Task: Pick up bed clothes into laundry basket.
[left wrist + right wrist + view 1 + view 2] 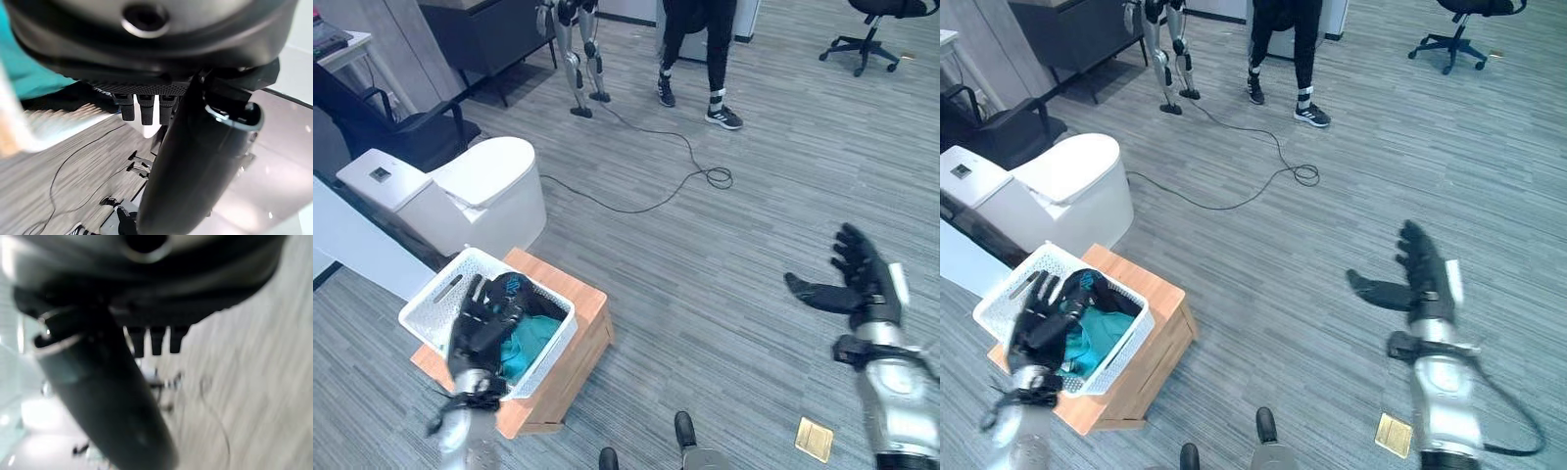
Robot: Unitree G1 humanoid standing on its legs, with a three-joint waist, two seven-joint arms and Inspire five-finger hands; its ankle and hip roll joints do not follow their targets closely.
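Under left robot hand (pixel 481 323): basketed clothes (pixel 524 343).

Left hand (pixel 146 54) seen from the wrist: thumb (pixel 195 166) extended, fingers (pixel 146 108) straight, nothing held. Teal cloth (pixel 29 73) lies just beside the palm. Beyond the fingertips: grey plank floor (pixel 54 161) with a thin black cable (pixel 63 169).

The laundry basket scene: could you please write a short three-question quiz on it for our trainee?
1. True or false: the white laundry basket stands on a wooden box.
2. What colours are the clothes in the basket?
3. The right hand is: A) holding cloth, B) open above the floor, C) inside the basket.

Key: 1 true. 2 teal and dark. 3 B; the left hand is the one over the basket, fingers straight.
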